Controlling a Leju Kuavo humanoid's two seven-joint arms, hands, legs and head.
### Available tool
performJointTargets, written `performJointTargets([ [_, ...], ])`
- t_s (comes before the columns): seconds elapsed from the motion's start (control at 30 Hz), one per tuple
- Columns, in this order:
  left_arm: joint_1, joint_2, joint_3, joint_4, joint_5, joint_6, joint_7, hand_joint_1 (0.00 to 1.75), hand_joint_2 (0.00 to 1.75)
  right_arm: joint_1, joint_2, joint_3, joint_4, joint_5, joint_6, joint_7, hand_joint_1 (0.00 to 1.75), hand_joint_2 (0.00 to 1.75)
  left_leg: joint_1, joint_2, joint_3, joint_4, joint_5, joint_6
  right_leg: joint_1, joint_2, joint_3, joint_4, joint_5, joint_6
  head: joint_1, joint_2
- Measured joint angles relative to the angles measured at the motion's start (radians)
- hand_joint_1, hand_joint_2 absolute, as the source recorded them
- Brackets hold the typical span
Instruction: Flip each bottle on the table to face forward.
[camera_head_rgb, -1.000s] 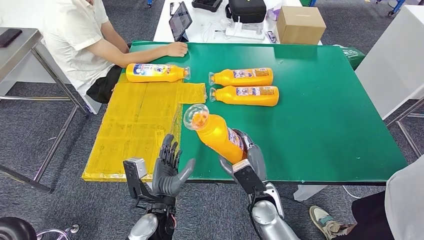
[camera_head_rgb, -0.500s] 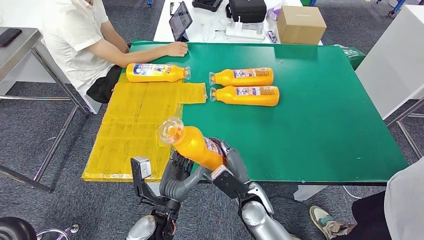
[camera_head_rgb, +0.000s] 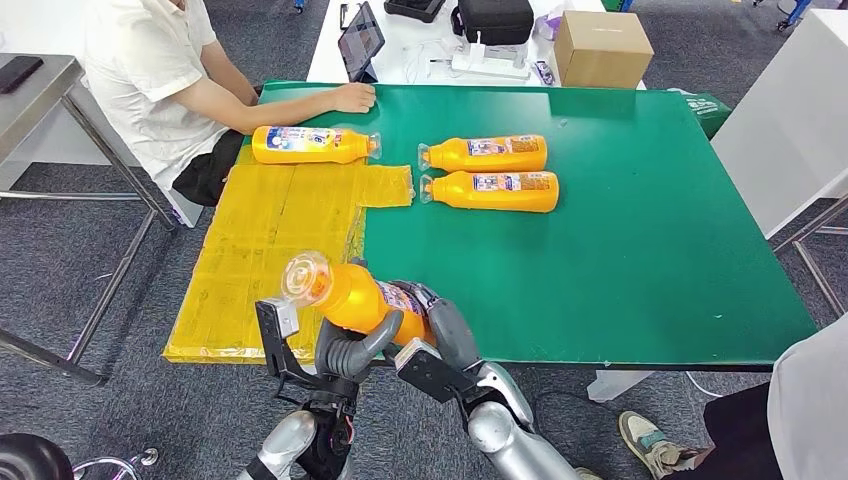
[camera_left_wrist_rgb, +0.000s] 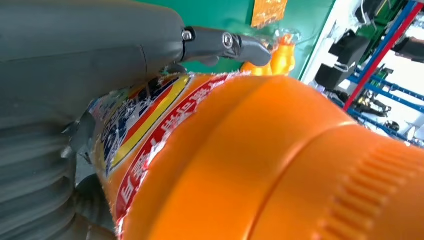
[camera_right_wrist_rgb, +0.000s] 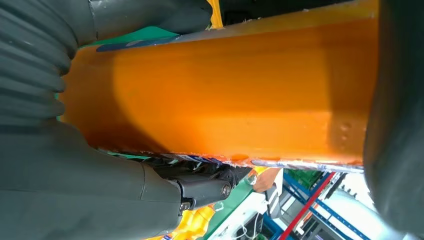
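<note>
Bottle (camera_head_rgb: 365, 299) had swung left off the green table (camera_head_rgb: 640, 250) to the near edge, gripped by the R hand (camera_head_rgb: 440, 335), long axis tilted, cap end up-left over the yellow mat (camera_head_rgb: 270, 240).

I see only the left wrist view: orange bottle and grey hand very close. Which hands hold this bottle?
Observer: Only the right hand. In the head view the right hand alone grips the held bottle.
Operator: Is it above the table?
Observer: It is at the near edge of the green table, cap end pointing left over the yellow mat.
Operator: How many other bottles lie there?
Observer: Three: one bottle on the mat near a seated person, and a pair of bottles side by side on the green.
</note>
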Motion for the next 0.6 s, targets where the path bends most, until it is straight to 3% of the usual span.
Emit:
performJointTargets([
  [0.3, -0.017, -0.021, 0.006, 0.031, -0.034, 0.042, -0.054, 0.00, 1.75, -0.015, 0.000, 0.028, 0.012, 0.005, 0.001, 0.012, 1.75, 1.75, 0.000, 0.000, 0.000, 0.000, 0.000, 0.000, 0.000, 0.000, -0.001, 0.000, 0.000, 0.000, 0.000, 0.000],
  [0.43, -0.019, -0.022, 0.006, 0.035, -0.037, 0.042, -0.057, 1.68, 1.75, -0.017, 0.000, 0.032, 0.014, 0.001, 0.001, 0.013, 1.75, 1.75, 0.000, 0.000, 0.000, 0.000, 0.000, 0.000, 0.000, 0.000, -0.001, 0.000, 0.000, 0.000, 0.000, 0.000],
  [0.53, -0.019, -0.022, 0.006, 0.036, -0.041, 0.042, -0.065, 1.75, 1.75, -0.019, 0.000, 0.033, 0.015, -0.002, 0.003, 0.014, 1.74, 1.75, 0.000, 0.000, 0.000, 0.000, 0.000, 0.000, 0.000, 0.000, -0.001, 0.000, 0.000, 0.000, 0.000, 0.000],
  [0.6, -0.018, -0.022, 0.008, 0.034, -0.044, 0.043, -0.075, 1.75, 1.75, -0.020, 0.000, 0.034, 0.015, -0.006, 0.006, 0.015, 1.61, 1.75, 0.000, 0.000, 0.000, 0.000, 0.000, 0.000, 0.000, 0.000, -0.001, 0.000, 0.000, 0.000, 0.000, 0.000],
])
